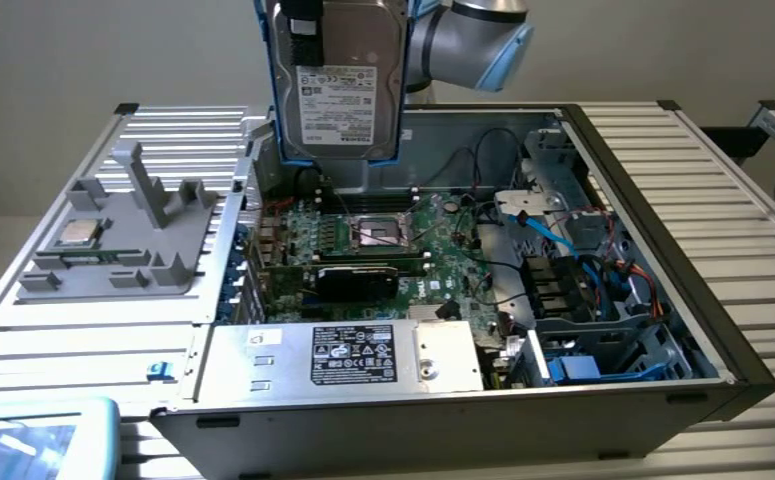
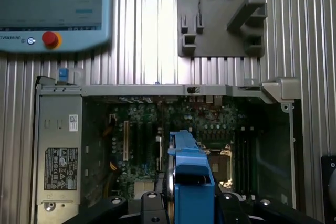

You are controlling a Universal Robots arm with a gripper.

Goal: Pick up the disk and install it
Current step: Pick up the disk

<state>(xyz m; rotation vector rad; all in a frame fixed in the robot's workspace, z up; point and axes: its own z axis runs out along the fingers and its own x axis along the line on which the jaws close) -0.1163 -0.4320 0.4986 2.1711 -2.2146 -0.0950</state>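
Disk (image 1: 338,80) hangs upright in the air above the back of the open computer case (image 1: 654,250), its white printed label facing the exterior camera and its blue frame (image 1: 278,90) showing along the edge on the exterior view's left. The robot arm (image 1: 474,30) rises behind it.

In the wrist view the pincer (image 2: 190,204) is pinching the disk. Its black fingers (image 2: 152,205) sit one on each side, pressed against the blue frame, which is seen edge-on with a thin silver strip of the drive beside it. The disk is clear of everything in the case and touches nothing but the pincer.

Directly below lies the green motherboard (image 1: 401,240) with its square processor socket (image 1: 378,232). A big grey box with a black label (image 1: 354,355) fills the near corner of the case. A bay with blue plastic parts (image 1: 587,368) sits in the corner on the exterior view's right, with cables above it.

Outside the case, on the ribbed metal tabletop (image 1: 707,190), a grey holder (image 1: 120,240) carries a small square silver chip (image 1: 80,232). A pale blue control pendant (image 2: 52,9) with a red button rests near the case's front corner.
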